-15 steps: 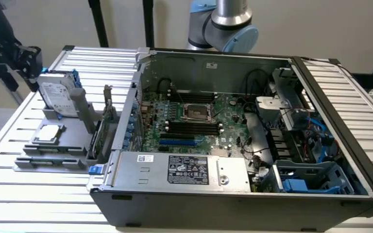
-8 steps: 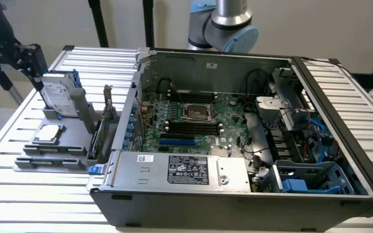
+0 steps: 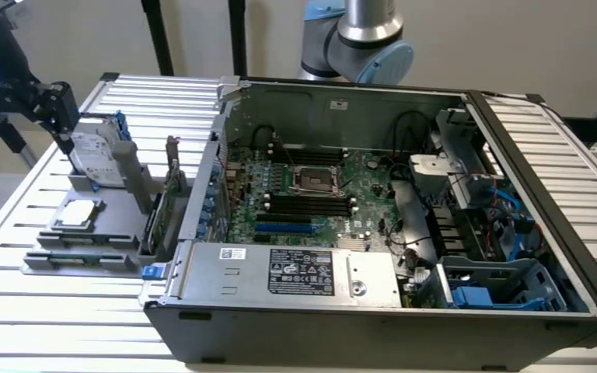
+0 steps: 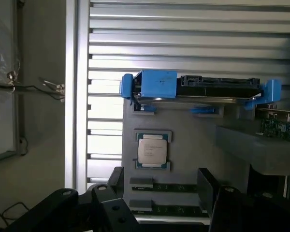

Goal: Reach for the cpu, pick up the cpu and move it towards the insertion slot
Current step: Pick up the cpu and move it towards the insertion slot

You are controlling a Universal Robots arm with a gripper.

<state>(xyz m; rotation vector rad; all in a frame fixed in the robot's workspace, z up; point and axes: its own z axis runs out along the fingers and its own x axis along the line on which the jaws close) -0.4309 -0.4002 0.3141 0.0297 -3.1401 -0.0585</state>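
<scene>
The gripper (image 4: 159, 186) has its fingers wide apart and holds nothing. The cpu (image 4: 152, 150) lies flat in a gray tray (image 4: 193, 145) on the ribbed metal table (image 4: 183, 43), under the gripper.

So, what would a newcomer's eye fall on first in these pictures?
The open computer case takes the exterior view's right, with the insertion slot in the middle of its green board. At that view's left the cpu lies on a grey holder, and the open hand hangs apart from it.
</scene>
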